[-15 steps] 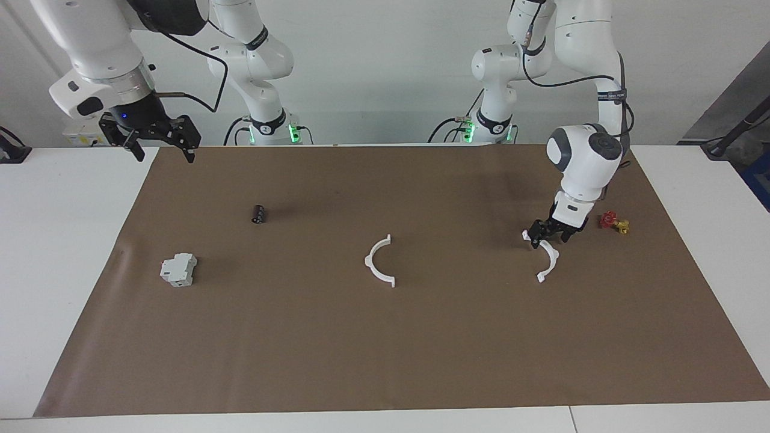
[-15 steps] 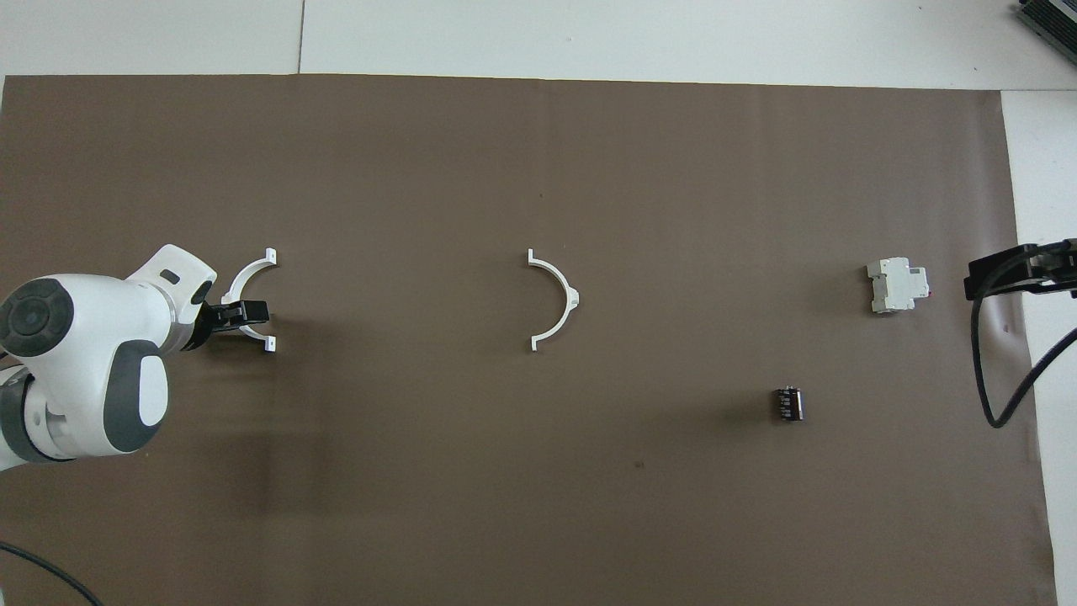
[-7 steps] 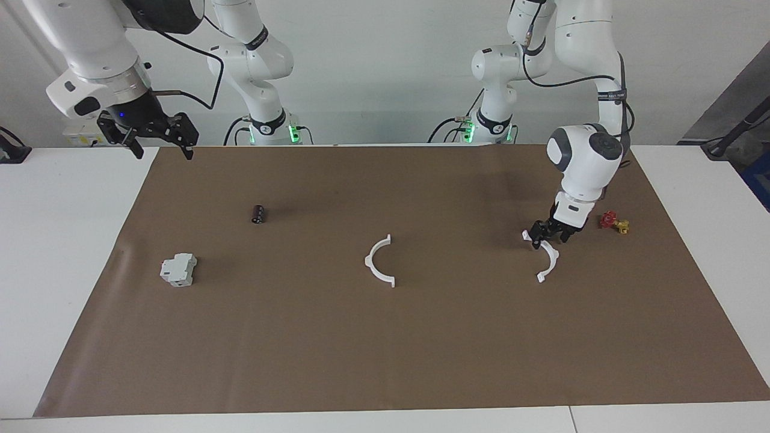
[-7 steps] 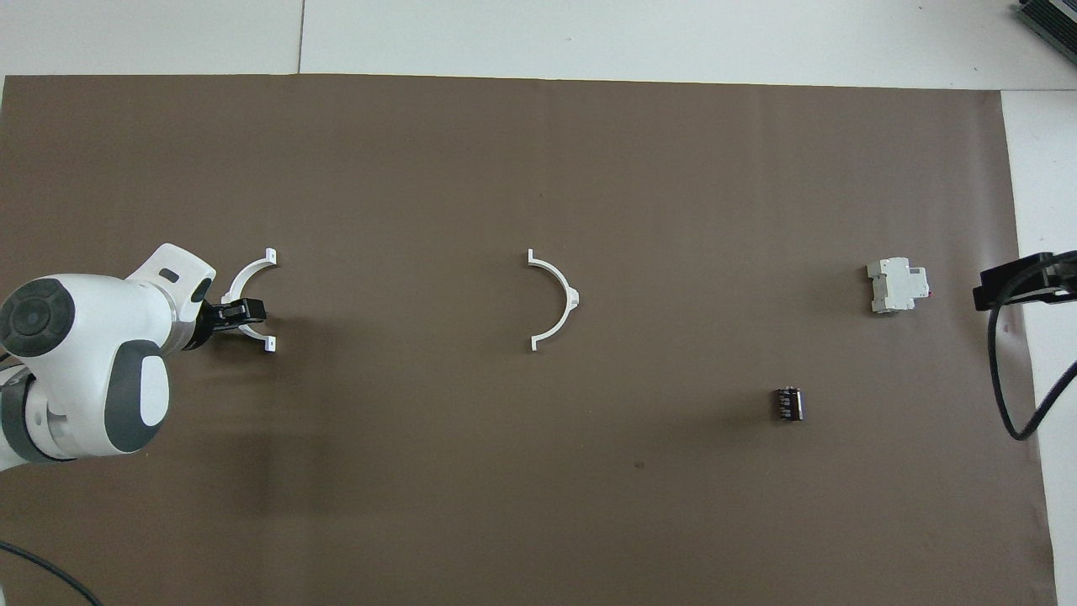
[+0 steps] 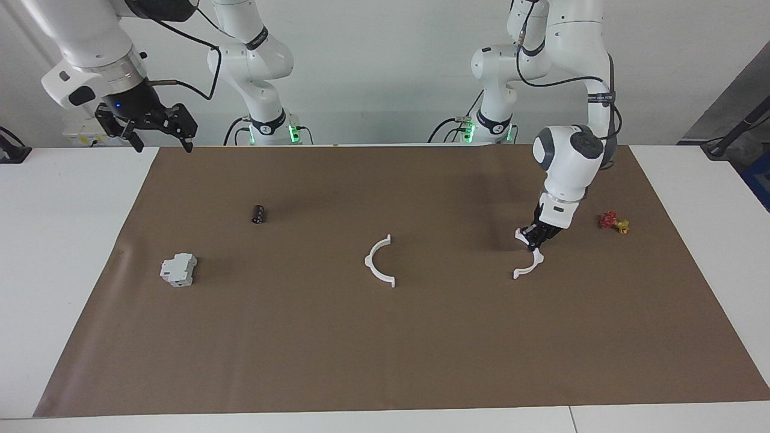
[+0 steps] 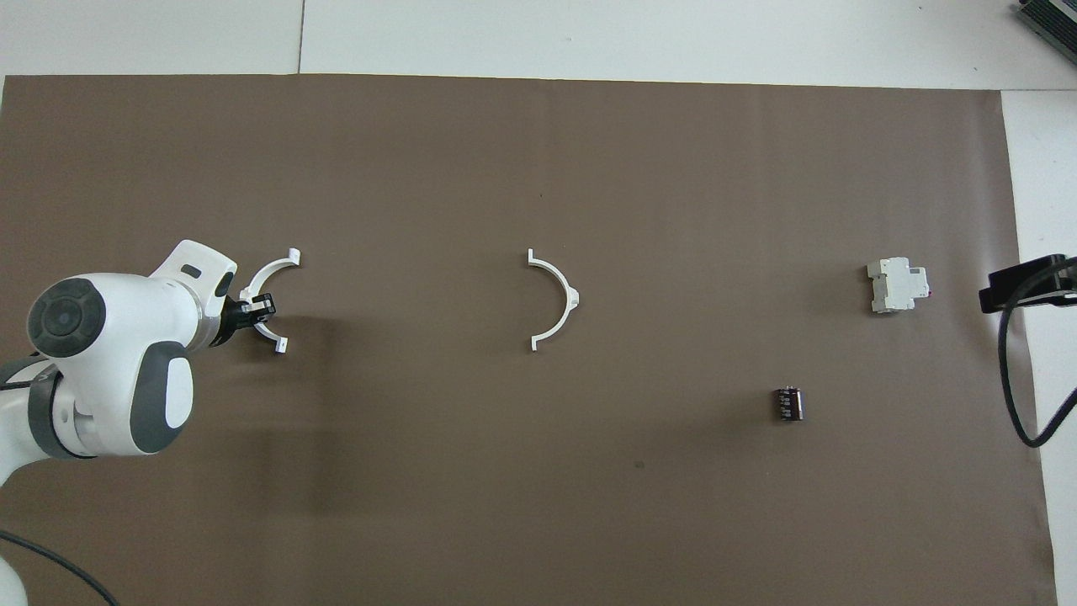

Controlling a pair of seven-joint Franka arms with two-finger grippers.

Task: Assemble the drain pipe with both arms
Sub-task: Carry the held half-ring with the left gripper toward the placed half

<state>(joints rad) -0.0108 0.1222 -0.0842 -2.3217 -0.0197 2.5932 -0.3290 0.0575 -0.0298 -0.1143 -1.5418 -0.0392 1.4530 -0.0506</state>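
One white half-ring (image 5: 537, 259) of the drain pipe is gripped at its curve by my left gripper (image 5: 534, 237), low over the brown mat toward the left arm's end. It also shows in the overhead view (image 6: 267, 273), with the left gripper (image 6: 259, 305) shut on it. I cannot tell if it touches the mat. The second half-ring (image 5: 368, 263) lies alone at the mat's middle (image 6: 569, 296), its open side facing the left arm's end. My right gripper (image 5: 159, 129) is open and empty, raised over the mat's edge at the right arm's end (image 6: 1020, 284).
A grey-white boxy block (image 5: 178, 269) (image 6: 897, 286) and a small black cylinder (image 5: 258, 214) (image 6: 788, 403) lie toward the right arm's end. A red-and-yellow valve (image 5: 613, 222) lies beside the left gripper, toward the left arm's end. The brown mat (image 5: 385, 349) covers the table.
The left gripper closed on its half-ring and shifted it a little toward the mat's middle, turning it slightly. The right gripper stayed almost still.
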